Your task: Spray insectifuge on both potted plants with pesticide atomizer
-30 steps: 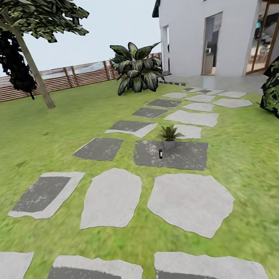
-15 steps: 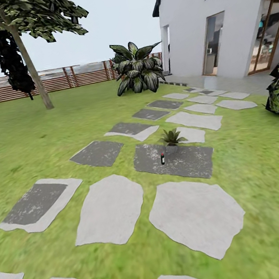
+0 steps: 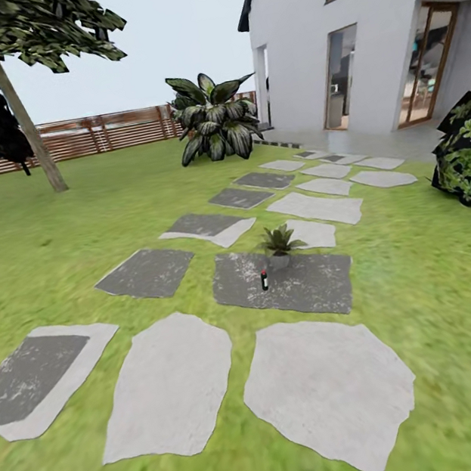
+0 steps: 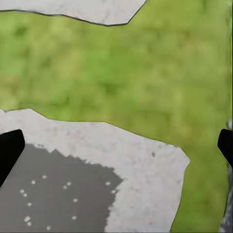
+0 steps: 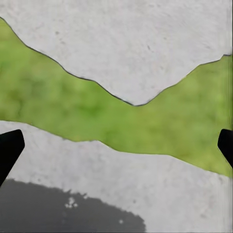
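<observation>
Head view is showing the small dark spray bottle with a red head, the pesticide atomizer, standing upright on a dark grey flat stepping stone, just beside one low green rosette potted plant, probably so it is sitting handy for spraying. Both wrist views are looking down on green lawn and pale stone, with each gripper's dark fingertips sitting wide apart, holding nothing. A brown slatted fence and white house are bordering the garden.
</observation>
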